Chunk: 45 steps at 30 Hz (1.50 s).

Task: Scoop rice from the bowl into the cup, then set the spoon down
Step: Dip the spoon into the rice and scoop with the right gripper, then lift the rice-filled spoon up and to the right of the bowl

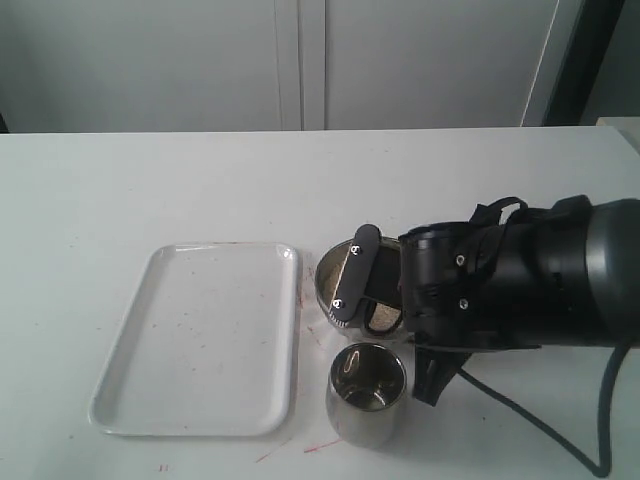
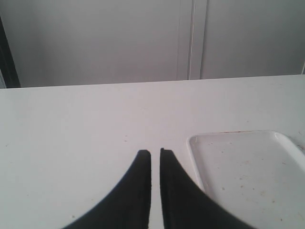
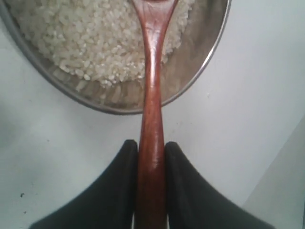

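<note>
My right gripper (image 3: 151, 145) is shut on the slim handle of the reddish-brown wooden spoon (image 3: 151, 95). The spoon reaches over the rim of the steel bowl (image 3: 200, 71), and its oval end sits over the off-white rice (image 3: 90, 38), cut off by the frame edge. In the exterior view the right gripper (image 1: 352, 275) hangs over the bowl (image 1: 322, 282) and hides the spoon. The steel cup (image 1: 366, 395) stands upright just in front of the bowl. My left gripper (image 2: 155, 152) is shut and holds nothing, well above the bare table beside the tray.
A white rectangular tray (image 1: 200, 340) lies left of the bowl and cup, also seen as the tray (image 2: 248, 167) in the left wrist view. The bulky black right arm (image 1: 540, 280) and its cable (image 1: 520, 420) fill the table's right side. A wall rises behind.
</note>
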Available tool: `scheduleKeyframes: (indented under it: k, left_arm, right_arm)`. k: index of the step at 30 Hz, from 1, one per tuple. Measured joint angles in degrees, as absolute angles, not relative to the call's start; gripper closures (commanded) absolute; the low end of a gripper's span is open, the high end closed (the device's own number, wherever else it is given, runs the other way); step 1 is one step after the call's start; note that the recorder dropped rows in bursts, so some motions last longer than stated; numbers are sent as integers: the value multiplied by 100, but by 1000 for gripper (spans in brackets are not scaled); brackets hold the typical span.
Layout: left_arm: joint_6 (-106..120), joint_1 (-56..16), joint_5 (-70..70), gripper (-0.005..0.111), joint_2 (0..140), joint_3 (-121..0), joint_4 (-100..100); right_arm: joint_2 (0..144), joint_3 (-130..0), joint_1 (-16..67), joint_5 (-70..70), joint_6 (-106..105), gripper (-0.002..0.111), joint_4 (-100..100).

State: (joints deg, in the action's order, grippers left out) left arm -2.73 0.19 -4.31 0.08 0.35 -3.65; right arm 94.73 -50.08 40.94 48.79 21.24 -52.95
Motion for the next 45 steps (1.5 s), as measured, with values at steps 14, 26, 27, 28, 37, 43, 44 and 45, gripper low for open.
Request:
scheduleKeyframes:
  k: [14,26,27,28,37,43,44,45]
  left_arm:
    - [-273,19,-431,92,8,35,-365]
    - [-273,19,-431,92,8,35,-365]
    - [-273,19,-431,92,8,35,-365]
    - [-273,19,-431,92,8,35,-365]
    - [-273,19,-431,92,8,35,-365]
    - [-273,19,-431,92,8,35,-365]
    - [-273,19,-431,92,8,35,-365]
    - [-273,19,-431,92,8,35,-365]
  right_arm:
    - [9477,-5836,3325,4914,47,108,-2245]
    - [9117,-5865,2578,4878,-901,108,-738]
    - [9063,-5865,2531,4878,-975,108,-617]
    - [9033,-5865,2499,4878,-1022,108,-542]
    - [8714,-5865,2431,4899,-1172,108,-249]
    - [8356,-5865,2431,4936,-1244,108,-59]
    - [8275,-5865,2431,4959,-1261,108,-41]
    - [8191,-5865,2431,5013,-1274,108,0]
